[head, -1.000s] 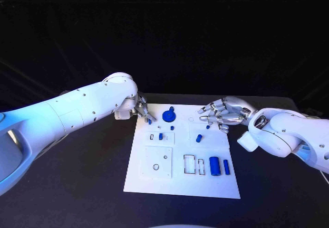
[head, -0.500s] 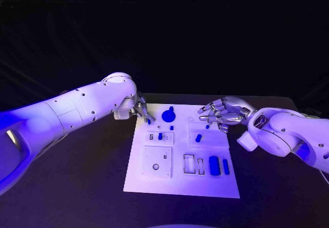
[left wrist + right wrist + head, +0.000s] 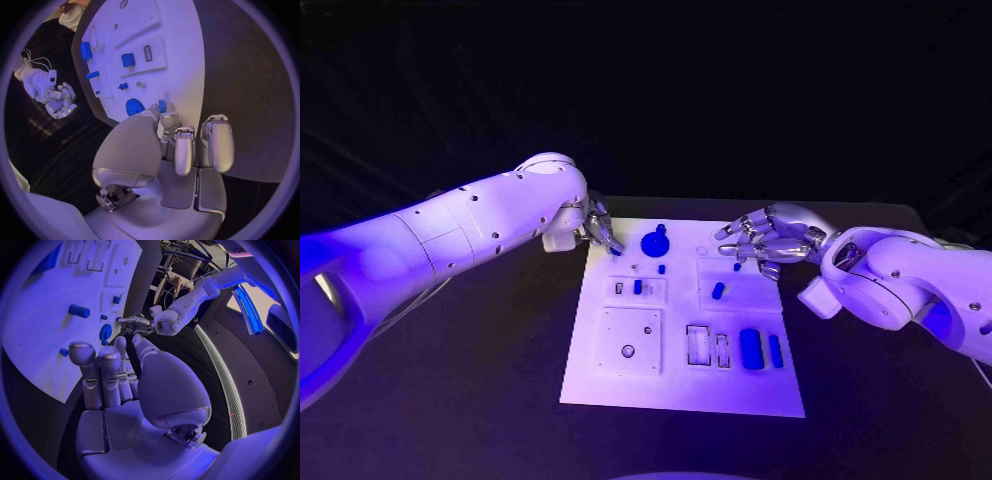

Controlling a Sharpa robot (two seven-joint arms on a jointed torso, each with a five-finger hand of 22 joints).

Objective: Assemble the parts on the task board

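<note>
Looking at the far end of the white plastic task board (image 3: 682,340) on the black desk (image 3: 473,400), the left robot hand (image 3: 599,228) pinches a small blue peg (image 3: 162,106) right beside the round blue gear (image 3: 655,241). The right robot hand (image 3: 764,240) hovers farther off, fingers curled, holding nothing.

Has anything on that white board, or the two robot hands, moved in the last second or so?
Almost nothing has. The left hand still sits at the far left corner of the task board, fingertips beside the blue gear and touching a small blue part. The right hand still hovers over the far right corner, fingers curled, holding nothing. The blue parts lie where they were. Only the light colour changed.
</note>
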